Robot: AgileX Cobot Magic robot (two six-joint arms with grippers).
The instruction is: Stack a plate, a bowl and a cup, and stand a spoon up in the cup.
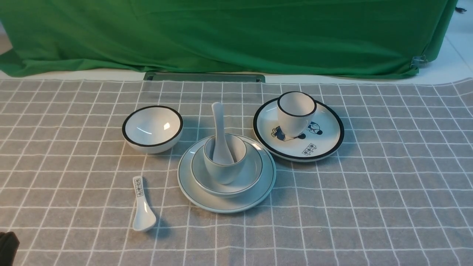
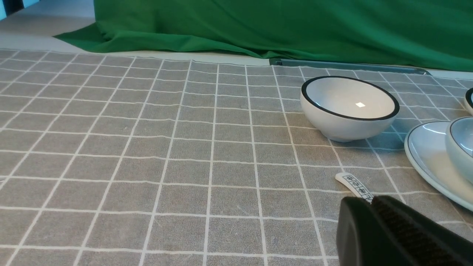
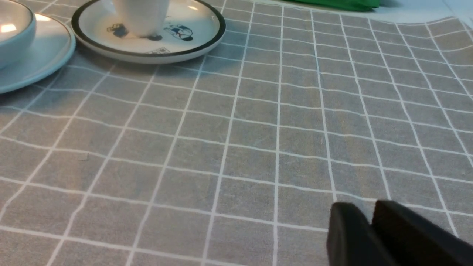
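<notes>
Glossy ceramic stack on the gridded grey cloth surface (image 1: pixel 369 192): round plate (image 1: pixel 196 192) at the base, shallow bowl (image 1: pixel 251 173) nested in it, rounded cup (image 1: pixel 223 173) inside the bowl, plain spoon (image 1: pixel 220 127) standing handle-up in the cup. Left fingers (image 2: pixel 373 214) were pressed together, empty; right fingers (image 3: pixel 369 221) showed a narrow gap, grasping nothing.

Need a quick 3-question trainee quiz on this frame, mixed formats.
1. True or false: the spoon stands in the cup.
2. The cup sits in: A) the black-rimmed bowl B) the bowl on the plate C) the cartoon plate.
3. Fill in: the printed spoon lies on the ____.

Key: 1 true; 2 B; 3 tablecloth.
</notes>
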